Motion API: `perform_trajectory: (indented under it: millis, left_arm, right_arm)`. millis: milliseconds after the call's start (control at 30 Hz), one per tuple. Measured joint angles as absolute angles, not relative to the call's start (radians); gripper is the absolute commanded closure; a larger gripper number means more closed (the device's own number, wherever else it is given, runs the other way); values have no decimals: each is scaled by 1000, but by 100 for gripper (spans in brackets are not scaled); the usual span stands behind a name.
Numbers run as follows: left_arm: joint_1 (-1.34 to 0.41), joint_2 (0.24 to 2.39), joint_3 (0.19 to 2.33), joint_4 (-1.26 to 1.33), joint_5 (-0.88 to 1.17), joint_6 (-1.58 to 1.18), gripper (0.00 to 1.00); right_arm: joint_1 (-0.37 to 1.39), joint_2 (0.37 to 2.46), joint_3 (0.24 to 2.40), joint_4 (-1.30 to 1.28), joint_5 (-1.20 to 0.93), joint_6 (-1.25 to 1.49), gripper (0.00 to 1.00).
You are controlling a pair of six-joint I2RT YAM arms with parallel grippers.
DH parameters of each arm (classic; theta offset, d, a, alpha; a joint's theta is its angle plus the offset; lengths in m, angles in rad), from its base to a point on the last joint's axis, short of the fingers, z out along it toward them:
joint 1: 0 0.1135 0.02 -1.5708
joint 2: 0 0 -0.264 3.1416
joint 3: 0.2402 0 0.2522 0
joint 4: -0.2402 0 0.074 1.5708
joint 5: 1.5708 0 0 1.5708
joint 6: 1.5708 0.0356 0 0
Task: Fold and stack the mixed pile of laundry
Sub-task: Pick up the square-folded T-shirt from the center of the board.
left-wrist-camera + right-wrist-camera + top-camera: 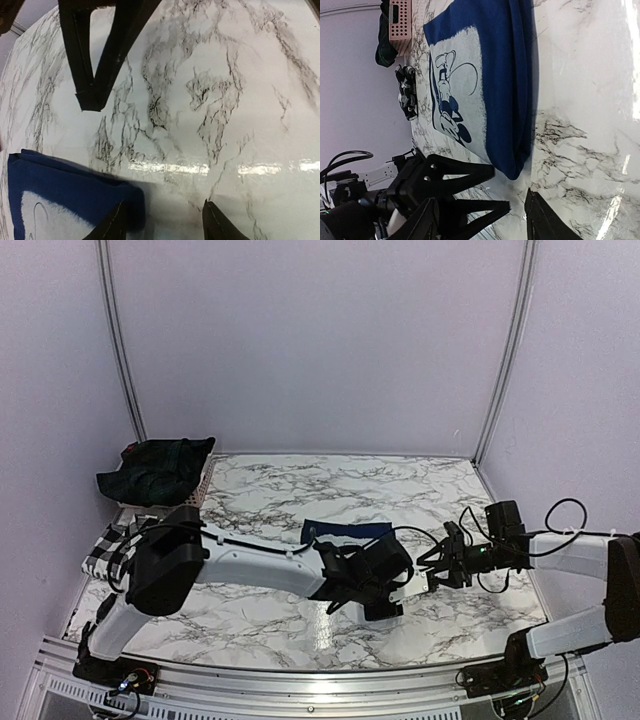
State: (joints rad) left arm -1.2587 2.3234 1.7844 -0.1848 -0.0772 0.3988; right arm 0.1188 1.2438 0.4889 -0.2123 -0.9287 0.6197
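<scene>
Navy T-shirt (510,75) lies folded on the desk (300,480), left gripper (164,212) and right gripper (438,568) open beside it, probably for neatening.

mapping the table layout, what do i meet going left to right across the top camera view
black-and-white check shirt → dark green plaid garment → navy T-shirt → right gripper
</scene>
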Motion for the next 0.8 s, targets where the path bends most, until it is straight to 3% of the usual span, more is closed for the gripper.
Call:
perform_trajectory:
  millis: [333,667,800]
  left_arm:
    - [-1267,2419,1875,-173,-180,417,100]
    - [-1264,2363,1818,-167,-179,389,100]
    - [-1263,2321,1796,-165,-172,381,100]
  right_arm:
    - [114,1233,424,-194,-903,657,33]
    - [113,1281,397,-96,-890,718,28]
    - [113,1285,390,-56,-891,744,12]
